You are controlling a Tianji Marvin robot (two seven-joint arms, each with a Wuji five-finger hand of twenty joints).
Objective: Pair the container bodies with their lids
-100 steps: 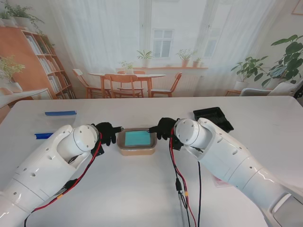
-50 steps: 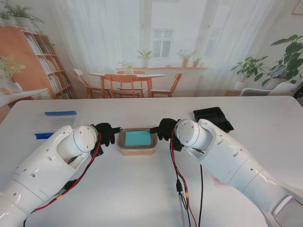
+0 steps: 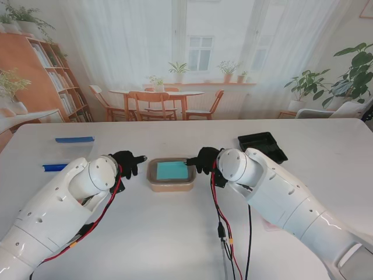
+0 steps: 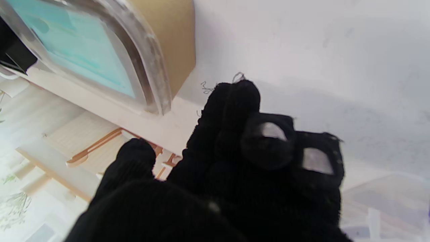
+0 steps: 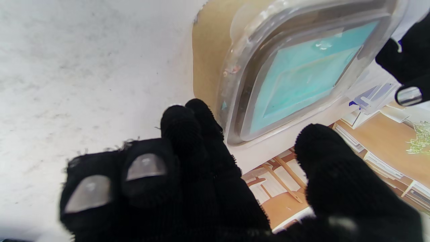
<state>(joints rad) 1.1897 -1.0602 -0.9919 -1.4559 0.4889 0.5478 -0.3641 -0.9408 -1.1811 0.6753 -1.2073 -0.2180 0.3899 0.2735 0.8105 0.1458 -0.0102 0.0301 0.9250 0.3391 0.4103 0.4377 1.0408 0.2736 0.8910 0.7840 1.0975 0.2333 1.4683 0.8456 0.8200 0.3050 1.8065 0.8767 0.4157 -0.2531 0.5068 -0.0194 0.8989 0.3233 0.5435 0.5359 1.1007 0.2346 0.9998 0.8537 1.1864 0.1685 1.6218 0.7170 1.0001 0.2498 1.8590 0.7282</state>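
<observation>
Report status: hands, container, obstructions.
Left robot hand off the box, holding nothing. Right robot hand at the right rim. Clear lid sits on tan container. Nothing blocking.

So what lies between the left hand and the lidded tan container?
Only a narrow strip of bare white table, seen from the stand. The left hand is clear of the container; the left wrist view shows the same gap.
</observation>
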